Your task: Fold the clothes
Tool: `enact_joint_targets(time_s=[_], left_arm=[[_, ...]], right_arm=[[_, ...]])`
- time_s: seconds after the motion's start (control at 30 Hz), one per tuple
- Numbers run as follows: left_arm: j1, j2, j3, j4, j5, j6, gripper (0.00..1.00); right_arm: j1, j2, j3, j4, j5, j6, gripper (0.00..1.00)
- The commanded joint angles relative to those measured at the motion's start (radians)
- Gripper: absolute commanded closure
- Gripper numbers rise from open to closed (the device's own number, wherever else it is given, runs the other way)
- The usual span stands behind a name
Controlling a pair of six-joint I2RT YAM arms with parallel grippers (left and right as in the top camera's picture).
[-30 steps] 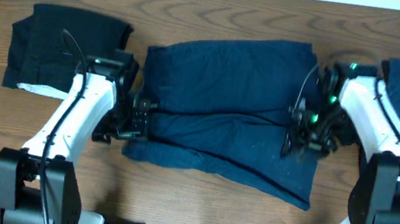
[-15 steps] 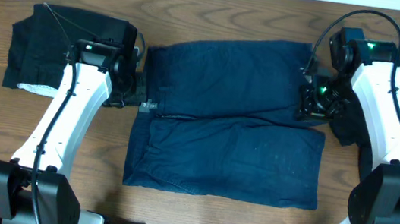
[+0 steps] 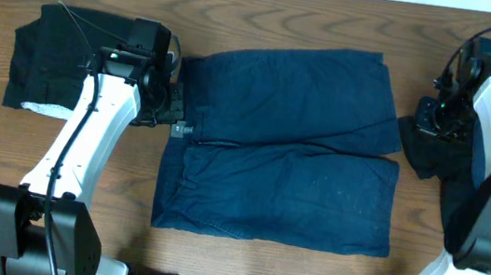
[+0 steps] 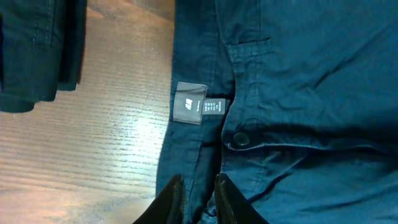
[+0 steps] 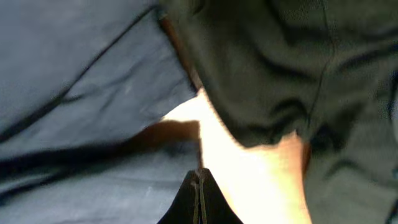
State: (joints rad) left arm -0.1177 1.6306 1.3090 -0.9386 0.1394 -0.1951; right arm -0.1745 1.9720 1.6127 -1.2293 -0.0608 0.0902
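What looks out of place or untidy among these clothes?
The navy shorts lie flat, but their grey label shows just inside their left edge. The black garment at the left shows a white strip at its lower edge.

On my left gripper (image 4: 199, 183) the fingers stand close, a narrow gap between them. My right gripper (image 5: 199, 183) has its tips pressed together. Both arms reach forward.

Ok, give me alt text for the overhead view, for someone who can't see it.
Navy shorts lie spread flat on a wooden table; the left hand hovers above the waistband, and the right hand is shut and empty beside a dark garment. A folded black garment sits at far left.
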Motion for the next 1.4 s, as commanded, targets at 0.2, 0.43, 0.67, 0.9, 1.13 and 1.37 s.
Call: enact_joint_targets(time_s=[0.2, 0.43, 0.67, 0.9, 1.13, 1.37], left_arm=[[0.008, 0.011, -0.005, 0.02, 0.009, -0.006, 0.81], [0.008, 0.012, -0.006, 0.048, 0.008, -0.005, 0.81], [0.008, 0.012, -0.006, 0.062, 0.006, -0.005, 0.81], [0.008, 0.012, -0.005, 0.111, 0.006, 0.039, 0.8], [0.008, 0.034, -0.005, 0.134, 0.006, 0.044, 0.79], [0.008, 0.128, -0.005, 0.18, 0.009, 0.043, 0.79]], right_arm=[[-0.089, 0.219, -0.005, 0.1, -0.051, -0.1, 0.99], [-0.149, 0.308, -0.005, 0.197, -0.016, -0.144, 0.99], [-0.226, 0.309, 0.025, 0.303, -0.024, -0.154, 0.99], [-0.227, 0.289, 0.194, 0.157, -0.359, -0.278, 0.92], [-0.135, 0.227, 0.412, -0.06, -0.462, -0.335, 0.9], [0.027, 0.217, 0.38, -0.035, -0.395, -0.33, 0.99]])
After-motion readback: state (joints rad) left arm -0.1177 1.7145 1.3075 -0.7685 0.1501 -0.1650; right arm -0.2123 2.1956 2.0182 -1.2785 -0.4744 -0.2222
